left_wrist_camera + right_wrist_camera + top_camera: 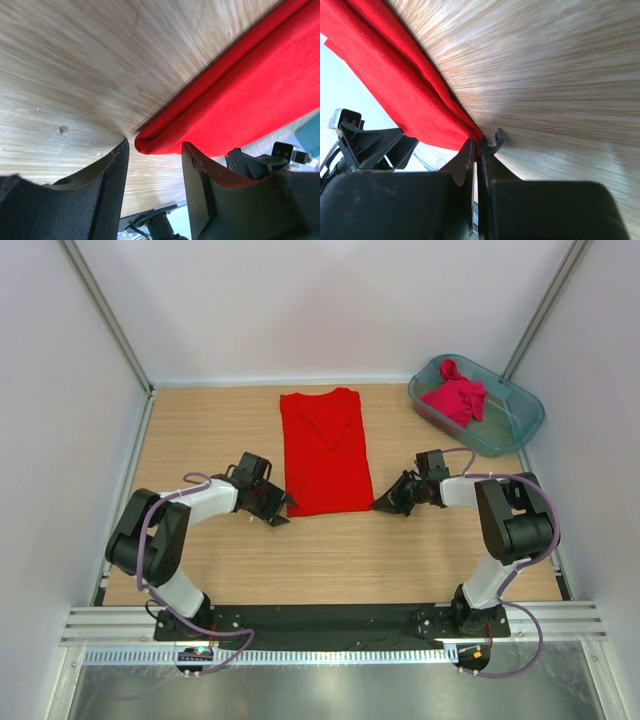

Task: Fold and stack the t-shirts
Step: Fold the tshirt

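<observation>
The bright red t-shirt (322, 450) lies flat on the wooden table, folded into a long narrow strip running front to back. My left gripper (283, 512) is open at its near-left corner; in the left wrist view the fingers (152, 145) straddle the folded hem (165, 142), which lies just ahead of the fingertips. My right gripper (383, 504) is at the near-right corner, with its jaws (479, 145) pressed together on the tip of the red hem (465, 132). The crimson-pink t-shirt (455, 395) lies crumpled in the tub.
The translucent teal tub (520, 425) stands at the back right corner of the table. White walls with metal posts enclose the table on three sides. The wood (200, 430) beside the shirt is bare.
</observation>
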Tool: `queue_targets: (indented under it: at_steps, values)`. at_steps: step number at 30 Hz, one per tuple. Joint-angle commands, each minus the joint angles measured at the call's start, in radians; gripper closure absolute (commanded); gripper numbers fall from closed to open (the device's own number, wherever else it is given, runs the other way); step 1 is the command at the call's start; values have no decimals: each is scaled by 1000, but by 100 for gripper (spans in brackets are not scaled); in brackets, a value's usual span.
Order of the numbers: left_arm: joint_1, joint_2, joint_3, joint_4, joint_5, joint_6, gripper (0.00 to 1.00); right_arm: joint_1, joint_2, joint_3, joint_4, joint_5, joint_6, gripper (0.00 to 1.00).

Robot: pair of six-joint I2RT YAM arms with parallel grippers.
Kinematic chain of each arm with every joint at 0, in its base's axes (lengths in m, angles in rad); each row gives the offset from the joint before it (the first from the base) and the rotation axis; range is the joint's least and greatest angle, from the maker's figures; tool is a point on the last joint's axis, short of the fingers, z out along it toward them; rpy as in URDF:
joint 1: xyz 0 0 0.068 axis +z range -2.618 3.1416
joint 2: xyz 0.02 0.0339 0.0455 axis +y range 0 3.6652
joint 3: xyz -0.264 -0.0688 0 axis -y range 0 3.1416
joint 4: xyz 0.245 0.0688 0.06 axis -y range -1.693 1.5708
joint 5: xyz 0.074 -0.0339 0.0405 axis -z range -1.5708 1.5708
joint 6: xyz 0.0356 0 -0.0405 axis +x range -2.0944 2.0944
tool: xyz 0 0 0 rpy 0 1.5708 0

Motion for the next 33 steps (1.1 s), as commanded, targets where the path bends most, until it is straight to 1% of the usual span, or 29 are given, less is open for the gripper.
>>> queue_targets:
  at_steps: [1, 4, 5, 6, 7, 10, 15, 19, 25, 28, 29, 31, 32, 33]
  values:
    - [0, 49, -2, -50, -114, 27, 53, -2, 38, -2, -60, 107, -42, 99]
    - [0, 62, -4, -47, -125, 24, 56, -1, 38, 3, -66, 108, -38, 99]
    - [1, 63, -5, -43, -128, 25, 58, -1, 42, 6, -66, 107, -40, 99]
    - [1, 66, -5, -41, -137, 27, 70, -2, 43, 9, -69, 105, -43, 99]
    - [3, 68, -2, -37, -140, 35, 78, -2, 46, 14, -69, 104, -46, 99]
    - [5, 76, 36, -59, -157, 94, 100, 2, 48, 32, -85, 94, -68, 99]
    - [0, 13, 61, -116, -156, 218, 100, 36, -12, 80, -174, 111, -178, 99]
    - [-12, -105, 27, -158, -133, 291, 100, 77, -104, 77, -215, 125, -210, 99]
    - [-52, -237, -117, -142, -103, 243, 100, 133, -193, 11, -217, 124, -200, 99]
    - [-89, -326, -172, -159, -97, 214, 100, 159, -271, -51, -232, 117, -193, 99]
    - [-100, -375, -186, -187, -97, 211, 100, 165, -294, -87, -246, 116, -192, 99]
    - [-133, -426, -220, -216, -108, 190, 100, 186, -380, -121, -269, 117, -192, 99]
    - [-144, -487, -234, -233, -108, 176, 100, 197, -409, -150, -298, 117, -193, 99]
    - [-155, -518, -247, -263, -106, 161, 100, 202, -475, -164, -315, 116, -193, 99]
